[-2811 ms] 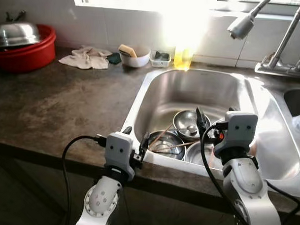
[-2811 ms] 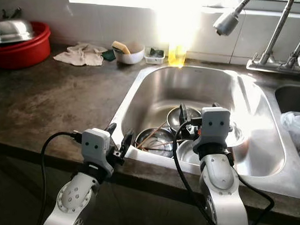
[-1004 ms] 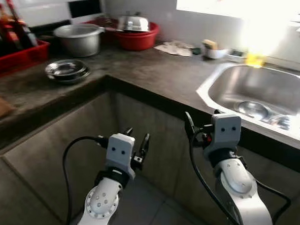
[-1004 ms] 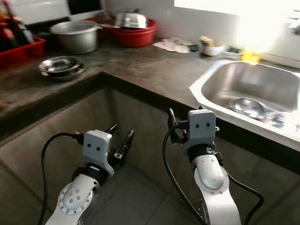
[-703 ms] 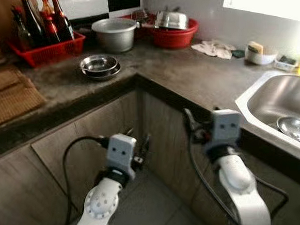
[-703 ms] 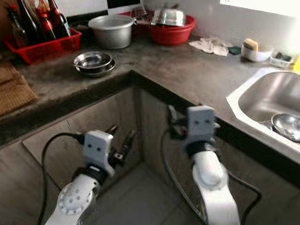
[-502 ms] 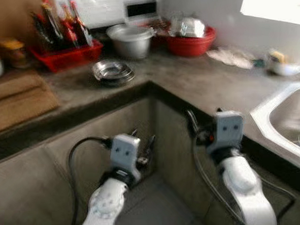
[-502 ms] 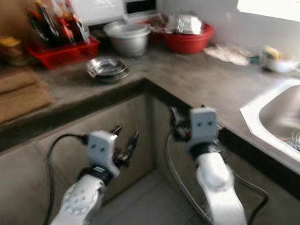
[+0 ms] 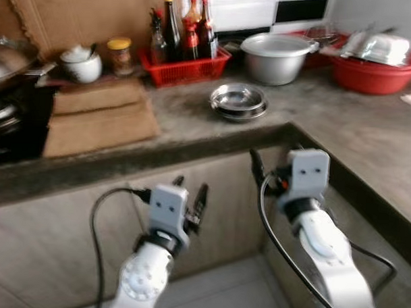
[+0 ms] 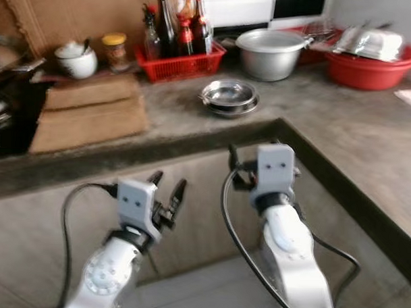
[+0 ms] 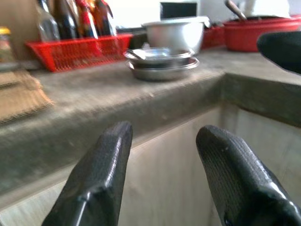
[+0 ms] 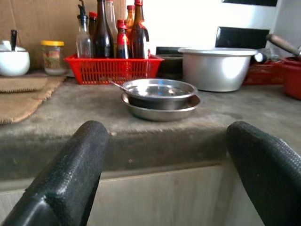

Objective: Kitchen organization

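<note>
A stack of steel bowls (image 9: pixel 238 101) with a spoon in it rests on the dark stone counter (image 9: pixel 193 126), near the inner corner. Behind it stand a red basket of sauce bottles (image 9: pixel 185 62) and an aluminium pot (image 9: pixel 276 58). My left gripper (image 9: pixel 191 189) is held a little above the counter's height, in front of its edge, open and holding nothing. My right gripper (image 12: pixel 164 146) is also open and empty. It is held just above the counter's edge and points toward the bowls (image 12: pixel 160 96).
A red basin with a steel lid (image 9: pixel 377 62) sits at the far right of the counter. Woven mats (image 9: pixel 99 116), a white lidded pot (image 9: pixel 80 65) and a jar (image 9: pixel 119 55) lie to the left, beside a black stove (image 9: pixel 11 123). Tiled floor (image 9: pixel 234 290) lies below.
The view has swung left from the sink to the corner counter, so bottles, mats and stove now show. Both arms keep their pose, fingers open.
</note>
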You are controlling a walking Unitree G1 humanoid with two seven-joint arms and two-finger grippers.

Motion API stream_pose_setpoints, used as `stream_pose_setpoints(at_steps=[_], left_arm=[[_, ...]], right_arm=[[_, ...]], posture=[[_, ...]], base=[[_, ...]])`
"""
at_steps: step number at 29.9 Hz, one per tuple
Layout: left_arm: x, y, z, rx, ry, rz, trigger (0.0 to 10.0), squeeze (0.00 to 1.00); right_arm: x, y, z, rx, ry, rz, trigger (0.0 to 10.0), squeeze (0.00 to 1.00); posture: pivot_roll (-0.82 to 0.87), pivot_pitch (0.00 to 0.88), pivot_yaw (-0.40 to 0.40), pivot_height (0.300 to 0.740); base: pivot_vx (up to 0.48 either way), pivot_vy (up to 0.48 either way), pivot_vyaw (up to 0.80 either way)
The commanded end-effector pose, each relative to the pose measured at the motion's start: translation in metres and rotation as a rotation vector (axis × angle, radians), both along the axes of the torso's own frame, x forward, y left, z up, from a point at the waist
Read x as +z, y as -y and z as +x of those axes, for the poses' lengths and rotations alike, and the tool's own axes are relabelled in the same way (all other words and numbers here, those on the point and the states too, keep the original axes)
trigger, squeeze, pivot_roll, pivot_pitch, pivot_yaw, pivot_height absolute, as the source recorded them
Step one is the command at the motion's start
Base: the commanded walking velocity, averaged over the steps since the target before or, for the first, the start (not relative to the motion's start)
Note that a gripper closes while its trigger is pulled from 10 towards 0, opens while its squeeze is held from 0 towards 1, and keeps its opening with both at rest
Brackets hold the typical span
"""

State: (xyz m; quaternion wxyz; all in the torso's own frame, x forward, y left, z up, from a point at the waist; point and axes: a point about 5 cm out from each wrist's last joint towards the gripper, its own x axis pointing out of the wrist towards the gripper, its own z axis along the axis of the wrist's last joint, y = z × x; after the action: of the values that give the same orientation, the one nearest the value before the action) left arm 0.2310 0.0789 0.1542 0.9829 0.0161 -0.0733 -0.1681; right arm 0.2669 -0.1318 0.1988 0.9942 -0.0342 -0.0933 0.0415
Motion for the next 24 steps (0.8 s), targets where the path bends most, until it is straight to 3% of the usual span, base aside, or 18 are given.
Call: stream_pose_setpoints(at_steps=[1,24], left_arm=[[0.002,-0.004,0.000,0.011,0.009,0.012,10.0,0.00],[0.002,-0.003,0.000,0.007,0.009,0.009,10.0,0.00]], right_arm=[[0.005,-0.005,0.002,0.015,0.016,0.011,10.0,0.00],[0.016,-0.012,0.010,0.058,0.063,0.008,10.0,0.00]], posture=[[0.10,0.071,-0.019,0.740],[0.10,0.072,-0.020,0.740]], base=[[0.251,0.000,0.00],[0.327,0.000,0.00]])
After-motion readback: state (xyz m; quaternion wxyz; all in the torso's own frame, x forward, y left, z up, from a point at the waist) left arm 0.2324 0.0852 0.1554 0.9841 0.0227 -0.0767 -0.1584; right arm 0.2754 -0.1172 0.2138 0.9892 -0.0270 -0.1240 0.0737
